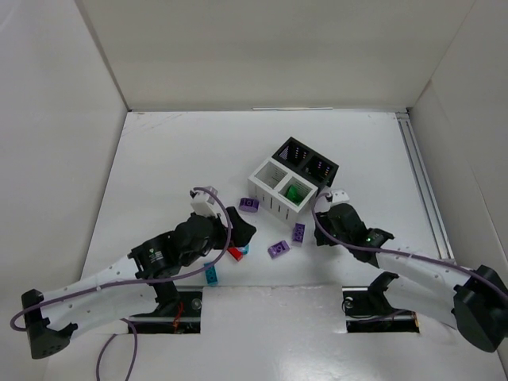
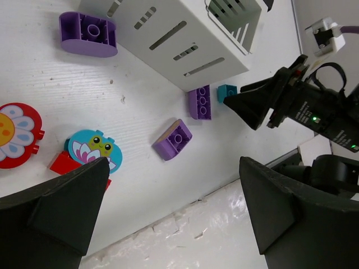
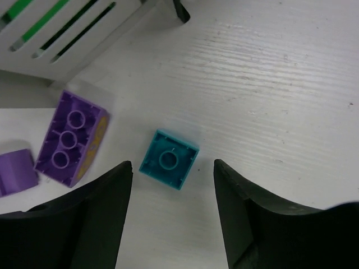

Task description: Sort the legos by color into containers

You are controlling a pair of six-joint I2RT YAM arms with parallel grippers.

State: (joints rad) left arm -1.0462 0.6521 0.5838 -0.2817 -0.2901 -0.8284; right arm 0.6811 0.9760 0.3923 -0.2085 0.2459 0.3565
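Your right claw (image 3: 171, 167) hangs released, its fingers straddling the teal brick (image 3: 168, 159) on the table (image 3: 269, 84) (square, so no long axis matters). It's the nearer arm. The left claw (image 2: 174, 163), also released, hovers further left. The bins (image 3: 120, 28) lie just beyond.

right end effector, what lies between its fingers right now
A small teal brick, flat on the table, touching neither finger of the right end effector; right wrist view.
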